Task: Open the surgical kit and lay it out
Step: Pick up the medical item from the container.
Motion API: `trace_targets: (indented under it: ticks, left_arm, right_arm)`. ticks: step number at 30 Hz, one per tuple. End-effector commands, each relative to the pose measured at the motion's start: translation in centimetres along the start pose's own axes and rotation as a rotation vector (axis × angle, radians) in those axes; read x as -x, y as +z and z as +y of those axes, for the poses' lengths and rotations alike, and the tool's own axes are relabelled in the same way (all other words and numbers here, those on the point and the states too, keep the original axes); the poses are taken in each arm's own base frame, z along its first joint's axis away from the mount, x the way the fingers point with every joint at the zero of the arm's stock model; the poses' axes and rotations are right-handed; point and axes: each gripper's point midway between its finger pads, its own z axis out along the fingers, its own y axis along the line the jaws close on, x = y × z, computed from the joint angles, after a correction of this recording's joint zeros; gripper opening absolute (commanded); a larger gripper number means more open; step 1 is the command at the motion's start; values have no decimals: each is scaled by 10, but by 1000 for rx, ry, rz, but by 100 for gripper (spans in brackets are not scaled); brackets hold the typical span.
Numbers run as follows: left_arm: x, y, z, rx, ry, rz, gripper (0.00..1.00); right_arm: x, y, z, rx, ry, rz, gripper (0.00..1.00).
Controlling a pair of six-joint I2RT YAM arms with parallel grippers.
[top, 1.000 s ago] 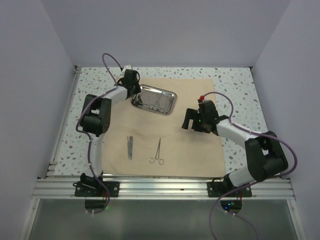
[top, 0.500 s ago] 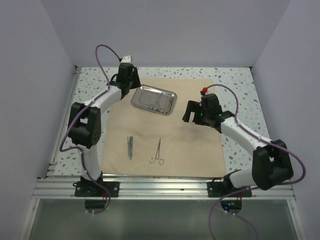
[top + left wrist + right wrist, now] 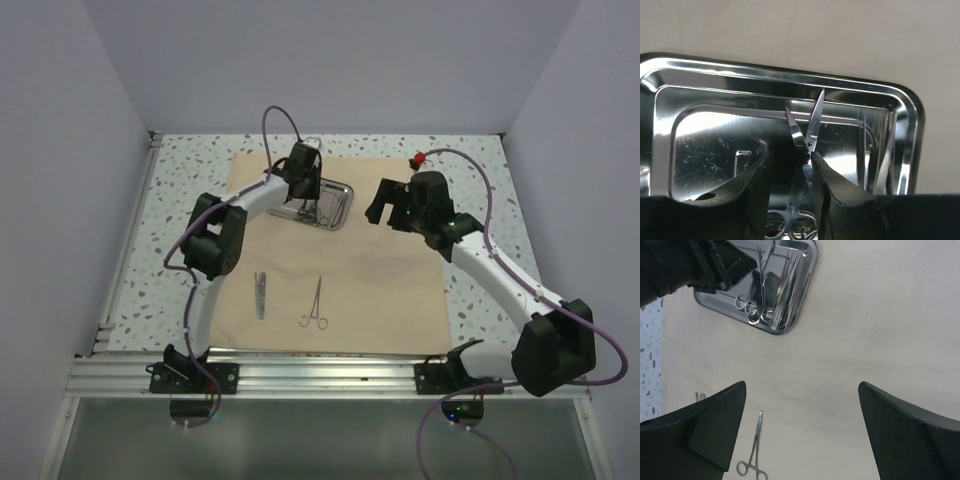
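The left claw is down in the shiny tray on the tan cloth, fingers a little apart with the scissors between them — the right claw hangs wide, holding nothing. The scissors sit close to one finger, so they might twist or slip when the claw shuts — or the tray might slide on the cloth.

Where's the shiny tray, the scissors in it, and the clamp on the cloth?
shiny tray (image 3: 715,125), left wrist view, on its bare floor.
scissors (image 3: 816,120), left wrist view, on the right blade.
clamp (image 3: 316,300), top external view, on its thin shank.
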Motion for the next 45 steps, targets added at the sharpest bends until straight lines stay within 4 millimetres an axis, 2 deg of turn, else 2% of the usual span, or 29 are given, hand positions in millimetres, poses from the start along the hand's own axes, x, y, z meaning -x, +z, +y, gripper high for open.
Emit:
trace_targets:
  ticks: [1,2,3,4,9,11,16,17,18,19,20,21,23,25,26,31,34,37,45]
  left_arm:
    - [0,5,15,56,-5,18,40]
    - [-3,7,15,64,-5,25,40]
    - [-8,11,16,66,-2,35,40]
    - [-11,13,16,68,1,41,40]
    - [-26,25,16,74,19,77,38]
    - [-33,29,8,56,41,96,38]
    - [-30,25,-15,41,96,79,40]
    - [-33,26,-14,53,104,89,40]
    - [-28,25,-18,52,111,79,40]
    - [-28,25,-18,66,115,85,40]
    - [-38,28,-9,112,130,120,40]
    - [-33,27,-11,121,135,114,38]
    - [-42,28,-6,155,157,142,37]
    - [-47,29,-6,165,170,150,28]
    - [-49,30,-3,187,175,153,19]
    - [-59,37,4,222,182,174,0]
    - [-62,42,7,237,183,170,0]
    - [-48,36,8,255,178,131,0]
    - [57,-26,6,294,145,-109,0]
  right_arm:
    - [47,-24,14,4,-44,-136,99]
    - [48,-27,12,-8,-62,-129,98]
    - [61,-30,17,-12,-66,-150,98]
    - [65,-31,18,-18,-73,-151,98]
    - [73,-37,27,12,-95,-157,98]
    - [73,-37,26,12,-99,-160,98]
    - [74,-35,32,40,-101,-162,98]
    - [76,-34,34,52,-103,-164,99]
    - [77,-34,36,58,-104,-166,98]
    - [77,-34,38,67,-105,-165,99]
    - [78,-35,38,66,-110,-166,98]
    - [79,-36,39,70,-114,-169,98]
    - [80,-41,41,78,-125,-175,98]
    - [79,-43,40,79,-130,-179,98]
    - [79,-46,40,85,-133,-185,98]
    - [72,-49,34,77,-147,-184,99]
    - [69,-50,33,83,-147,-186,98]
    - [67,-48,33,91,-149,-185,99]
    - [61,-43,34,105,-141,-173,98]
